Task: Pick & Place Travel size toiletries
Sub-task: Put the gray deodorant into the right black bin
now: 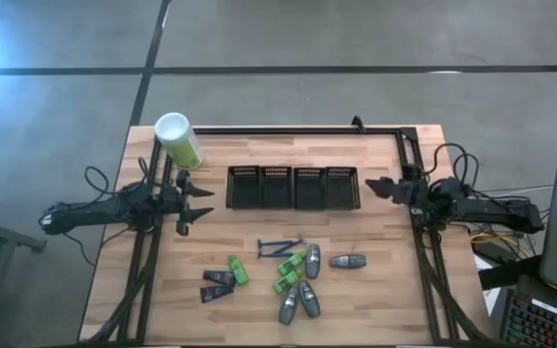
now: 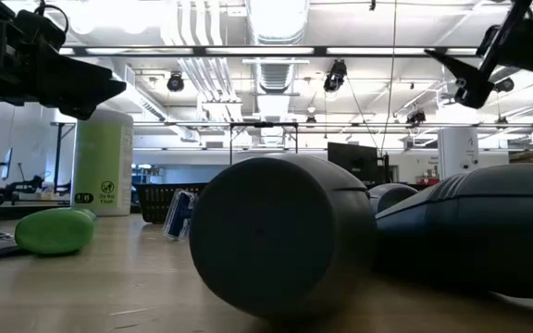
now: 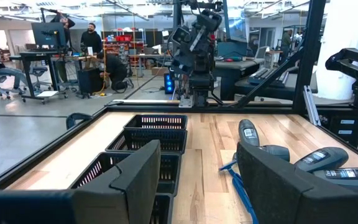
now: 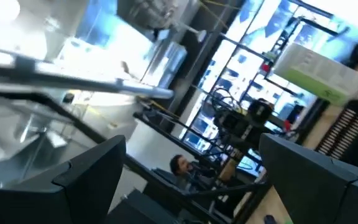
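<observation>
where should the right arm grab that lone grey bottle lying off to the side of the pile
Grip the grey bottle across its narrow middle, coming straight down. It lies flat on the table, long axis left-right in the high view, apart from the other items, so jaws closing front-to-back likely fit. The right gripper waits open by the bins.

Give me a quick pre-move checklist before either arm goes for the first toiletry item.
1. Left gripper open and empty, beside the bins' left end: ok.
2. Right gripper open and empty, beside the bins' right end: ok.
3. Four black mesh bins in a row with nothing seen inside them from above: ok.
4. Toiletries free to pick: grey bottle lies apart from the rest: ok. Green tubes, navy tubes and blue razors lie clustered, some touching: not ok for a clean single grasp.
5. Tall green canister stands upright behind the left arm, clear of the bins: ok.
</observation>
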